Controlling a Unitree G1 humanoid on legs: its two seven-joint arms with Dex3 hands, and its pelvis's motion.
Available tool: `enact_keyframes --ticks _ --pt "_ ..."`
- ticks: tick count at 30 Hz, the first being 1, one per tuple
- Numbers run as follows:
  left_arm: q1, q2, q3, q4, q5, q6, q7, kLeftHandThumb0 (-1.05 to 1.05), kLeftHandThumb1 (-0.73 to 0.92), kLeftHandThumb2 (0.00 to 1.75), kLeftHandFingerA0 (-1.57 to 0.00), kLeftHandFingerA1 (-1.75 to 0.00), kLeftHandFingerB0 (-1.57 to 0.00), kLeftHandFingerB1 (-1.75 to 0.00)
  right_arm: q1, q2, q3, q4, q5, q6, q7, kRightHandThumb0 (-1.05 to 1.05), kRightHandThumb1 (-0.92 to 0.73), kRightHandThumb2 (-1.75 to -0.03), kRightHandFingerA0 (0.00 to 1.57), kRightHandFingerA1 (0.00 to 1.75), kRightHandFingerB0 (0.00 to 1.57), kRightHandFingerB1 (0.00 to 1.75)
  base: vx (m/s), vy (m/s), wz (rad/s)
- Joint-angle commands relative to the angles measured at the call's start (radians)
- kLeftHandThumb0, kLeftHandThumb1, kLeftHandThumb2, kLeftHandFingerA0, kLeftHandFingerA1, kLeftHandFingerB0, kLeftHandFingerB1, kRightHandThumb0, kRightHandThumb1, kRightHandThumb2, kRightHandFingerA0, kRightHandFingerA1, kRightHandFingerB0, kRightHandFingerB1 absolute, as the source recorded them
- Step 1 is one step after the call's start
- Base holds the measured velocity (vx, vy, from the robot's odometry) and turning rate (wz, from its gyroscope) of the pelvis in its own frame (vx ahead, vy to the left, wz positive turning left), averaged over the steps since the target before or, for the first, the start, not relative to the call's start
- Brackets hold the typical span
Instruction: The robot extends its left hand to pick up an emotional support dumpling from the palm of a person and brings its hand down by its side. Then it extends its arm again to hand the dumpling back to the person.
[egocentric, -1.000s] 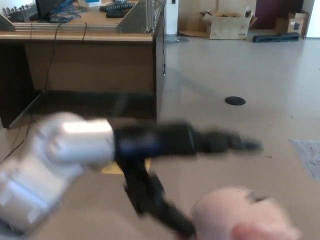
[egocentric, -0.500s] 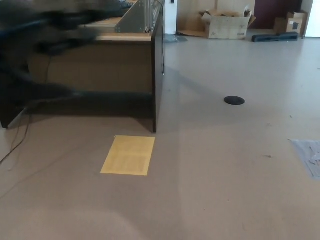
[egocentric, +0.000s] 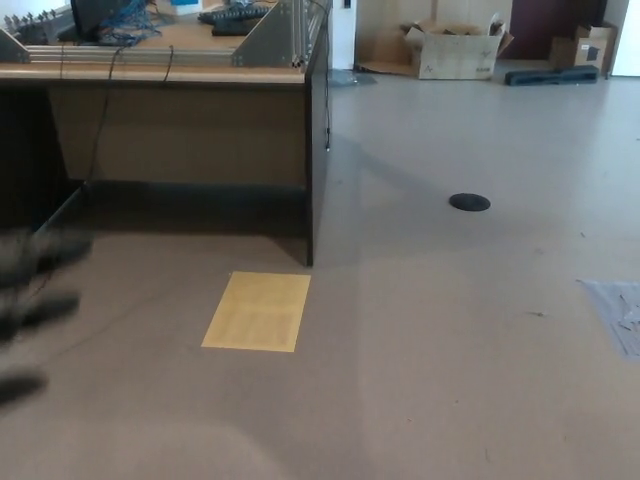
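Only a blurred black left hand (egocentric: 35, 310) is seen at the frame's left edge, its fingers' state impossible to tell, while the dumpling and the person's palm are nowhere shown, so their direction from it cannot be judged.

Open floor (egocentric: 440, 350) ahead; desk (egocentric: 180, 120) blocks the left.

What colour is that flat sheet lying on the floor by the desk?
Yellow. The sheet shows clearly in the head view, just in front of the desk.
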Motion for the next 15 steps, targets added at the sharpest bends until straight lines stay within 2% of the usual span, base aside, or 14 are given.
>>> enact_keyframes --ticks 1,2,4,5,12,13,14,15 --pt "0.371 -0.247 0.113 0.309 0.112 -0.488 0.302 -0.49 0.33 0.67 -0.06 -0.41 -0.04 -0.21 0.000 -0.009 -0.015 0.017 0.013 -0.017 -0.034 -0.49 -0.71 -0.62 0.86 0.57 0.49 0.40 0.00 0.000 0.00" --pt "0.384 -0.267 0.114 0.354 0.129 -0.521 0.347 -0.24 0.30 0.83 0.00 -0.48 0.00 -0.48 0.000 -0.009 -0.013 0.015 0.010 -0.018 -0.038 -0.49 -0.71 -0.62 0.85 0.56 0.49 0.40 0.00 0.000 0.00" --pt "0.388 -0.277 0.117 0.388 0.132 -0.545 0.373 -0.20 0.35 0.85 0.00 -0.47 0.00 -0.48 0.000 -0.009 -0.012 0.014 0.009 -0.019 -0.039 -0.48 -0.71 -0.62 0.85 0.55 0.48 0.40 0.00 0.000 0.00" --pt "0.381 -0.297 0.124 0.432 0.133 -0.548 0.424 -0.24 0.41 0.57 -0.19 -0.35 -0.12 -0.30 -0.004 -0.009 -0.013 0.011 0.008 -0.019 -0.042 -0.48 -0.71 -0.62 0.85 0.54 0.48 0.40 0.00 0.000 0.00" --pt "0.330 -0.288 0.092 0.471 0.136 -0.524 0.463 -0.25 0.46 0.56 -0.24 -0.37 -0.15 -0.29 0.010 -0.011 -0.042 0.008 0.037 -0.037 -0.049 -0.46 -0.69 -0.62 0.85 0.59 0.49 0.40 0.00 0.000 0.00" --pt "0.331 -0.282 0.076 0.479 0.146 -0.513 0.462 -0.16 0.39 0.89 -0.13 -0.51 -0.09 -0.49 0.029 -0.016 -0.045 0.004 0.037 -0.040 -0.053 -0.48 -0.69 -0.61 0.85 0.56 0.47 0.39 0.00 0.000 0.00" --pt "0.333 -0.275 0.058 0.486 0.158 -0.496 0.460 -0.16 0.39 0.89 -0.13 -0.51 -0.09 -0.49 0.054 -0.021 -0.048 -0.001 0.037 -0.044 -0.057 -0.48 -0.69 -0.61 0.85 0.56 0.47 0.39 0.00 0.000 0.00" --pt "0.333 -0.271 0.050 0.495 0.162 -0.496 0.459 -0.15 0.38 0.89 -0.14 -0.52 -0.10 -0.49 0.064 -0.024 -0.047 0.004 0.029 -0.059 -0.070 -0.51 -0.55 -0.86 0.79 0.67 0.41 0.52 0.00 0.000 0.00"
